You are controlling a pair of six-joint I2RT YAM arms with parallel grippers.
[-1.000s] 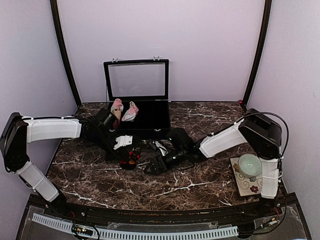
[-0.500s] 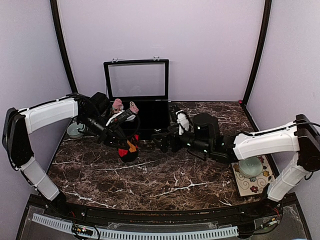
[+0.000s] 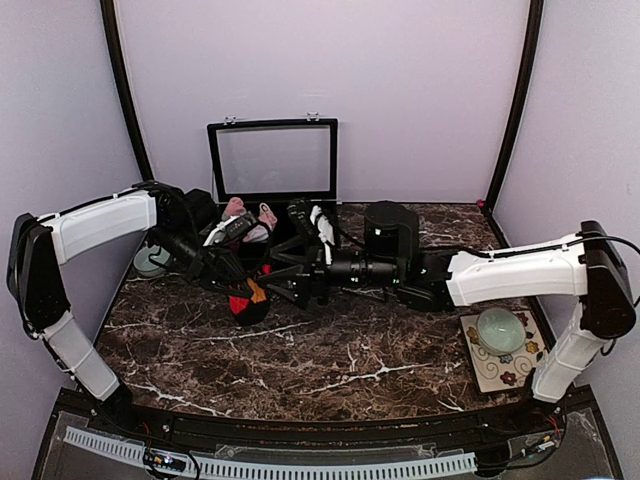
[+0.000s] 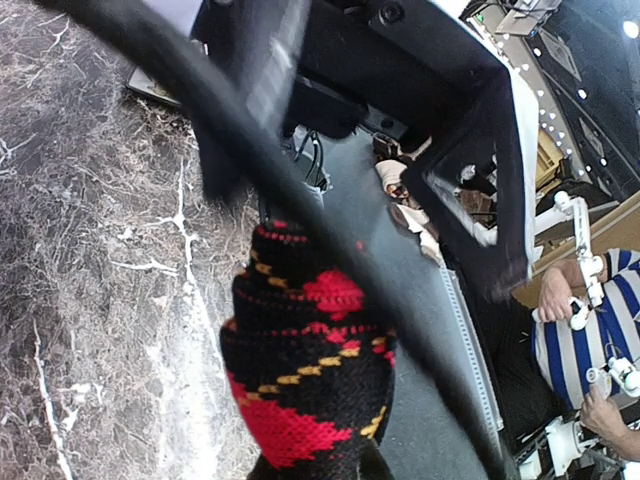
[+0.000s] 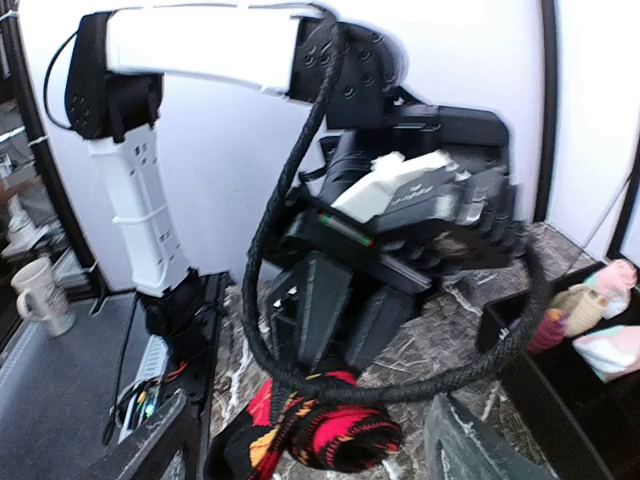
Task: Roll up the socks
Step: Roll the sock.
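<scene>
The black argyle sock [image 3: 246, 300], bunched into a roll with red and yellow diamonds, hangs low over the marble table [image 3: 330, 370]. My left gripper [image 3: 238, 284] is shut on its top. In the right wrist view its two dark fingers [image 5: 335, 300] pinch the argyle sock [image 5: 325, 435] from above. My right gripper [image 3: 280, 283] stands open just right of that sock, one finger [image 5: 470, 445] on each side of the view. In the left wrist view the argyle sock [image 4: 305, 365] fills the lower middle. The pink sock [image 3: 266, 214] lies in the black case.
An open black case [image 3: 272, 160] stands at the back, its lid upright, with a pink-topped roll [image 3: 234, 208] inside. A white bowl [image 3: 498, 328] sits on a patterned mat at the right. A round grey dish [image 3: 150, 262] lies at the left, under my left arm.
My right arm has swung from the table's middle out to the left, and its gripper now sits beside the sock. My left gripper has kept hold of the argyle sock and shifted slightly back.
</scene>
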